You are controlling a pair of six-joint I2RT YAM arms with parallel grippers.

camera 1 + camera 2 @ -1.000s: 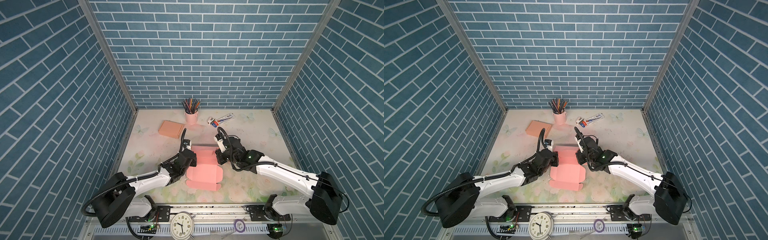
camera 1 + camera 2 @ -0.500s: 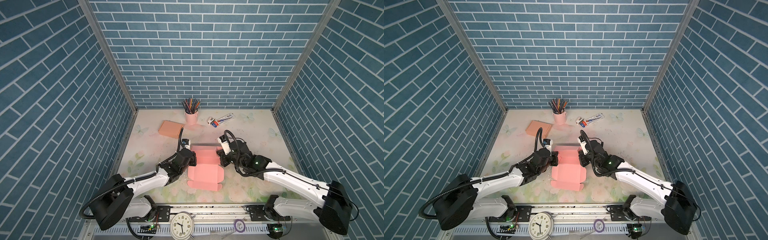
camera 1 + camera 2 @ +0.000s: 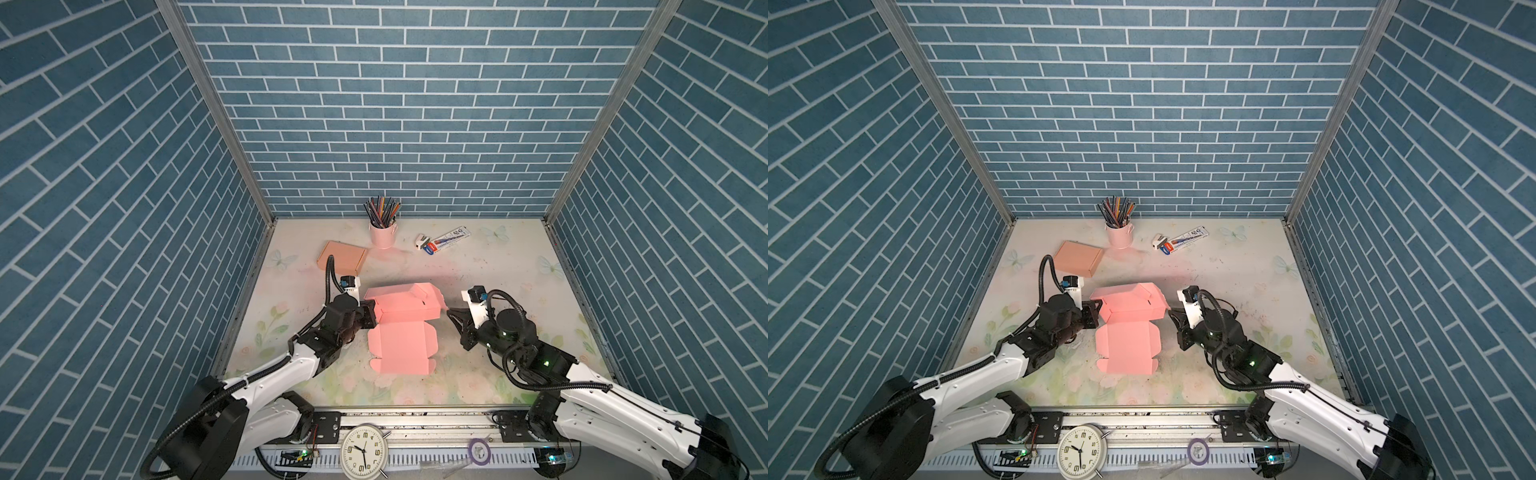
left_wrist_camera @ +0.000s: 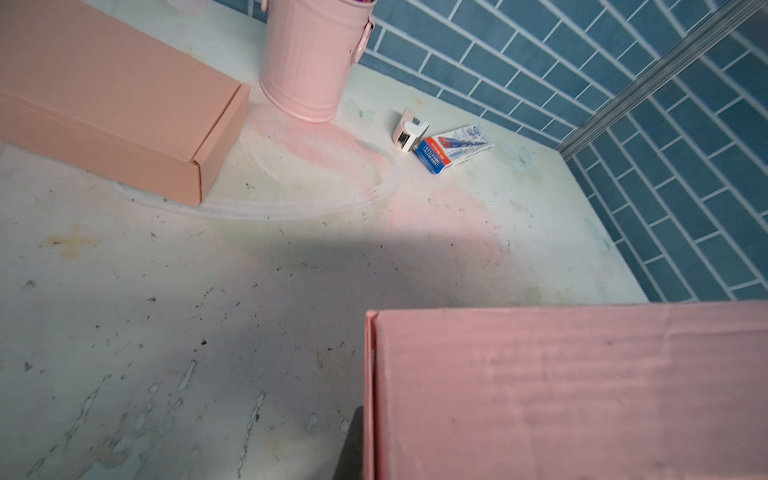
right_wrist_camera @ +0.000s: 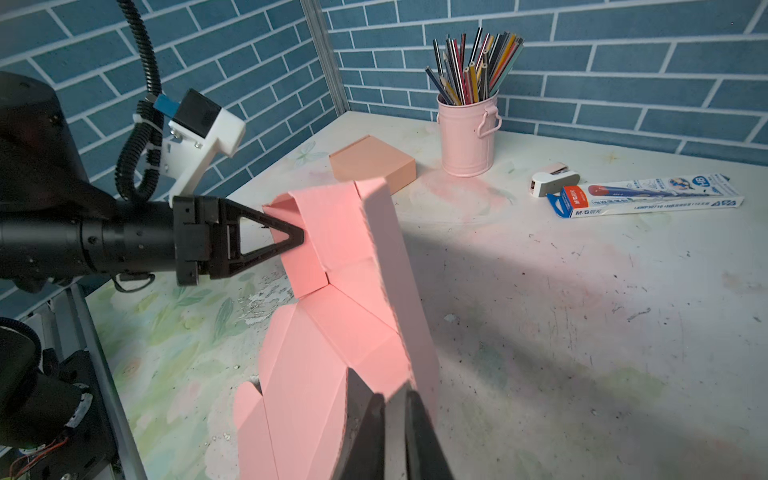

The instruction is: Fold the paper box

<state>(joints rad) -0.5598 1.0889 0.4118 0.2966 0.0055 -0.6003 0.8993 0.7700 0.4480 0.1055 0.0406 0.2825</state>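
Pinching one wall of the paper box (image 3: 402,349), mid-frame on the worktop (image 3: 498,257), the left fingers (image 5: 286,243) held it; the right fingers (image 5: 365,436), narrowly parted at its far end, needed a square, gentle push, I reckoned.

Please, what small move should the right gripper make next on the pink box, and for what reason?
Probably close the right gripper on the right end of the box and fold that end inward. The left gripper is shut on the left end, bracing it, while the right jaws stand slightly apart at the right end, and the front panel lies flat.
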